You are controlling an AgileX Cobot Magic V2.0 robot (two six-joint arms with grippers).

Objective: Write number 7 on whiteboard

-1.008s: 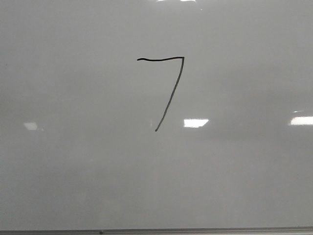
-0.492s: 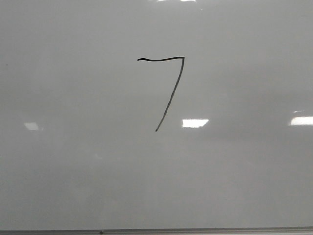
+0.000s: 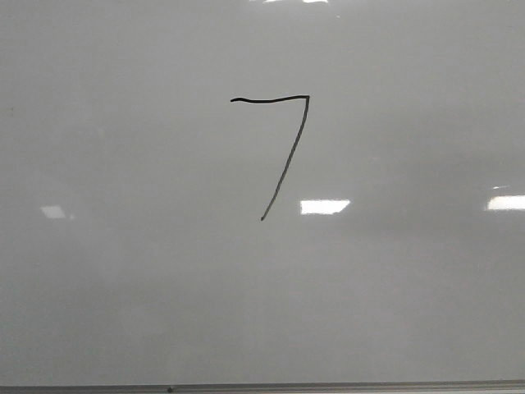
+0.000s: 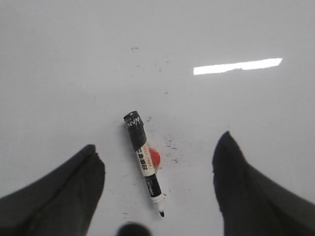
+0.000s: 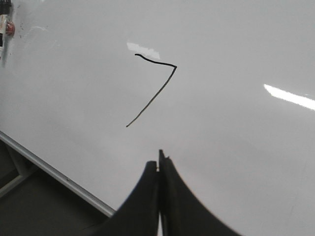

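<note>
The number 7 (image 3: 286, 164) is drawn in thin black line on the whiteboard (image 3: 123, 287): a wavy top stroke joined to a long slanted downstroke. It also shows in the right wrist view (image 5: 151, 97). A black and white marker (image 4: 144, 160) lies uncapped flat on the board, with a small red round thing (image 4: 154, 158) touching its side. My left gripper (image 4: 158, 140) is open and empty, its fingers either side of the marker and apart from it. My right gripper (image 5: 160, 157) is shut and empty, short of the 7's lower end.
The board's thin grey frame edge (image 3: 328, 386) runs along the near side, with dark space beyond it in the right wrist view (image 5: 54, 171). Bright glare patches (image 3: 325, 207) lie on the board. The marker shows at the edge of the right wrist view (image 5: 3, 29).
The glare patch beside the 7 has drifted slightly left. The 7 itself is unchanged.
</note>
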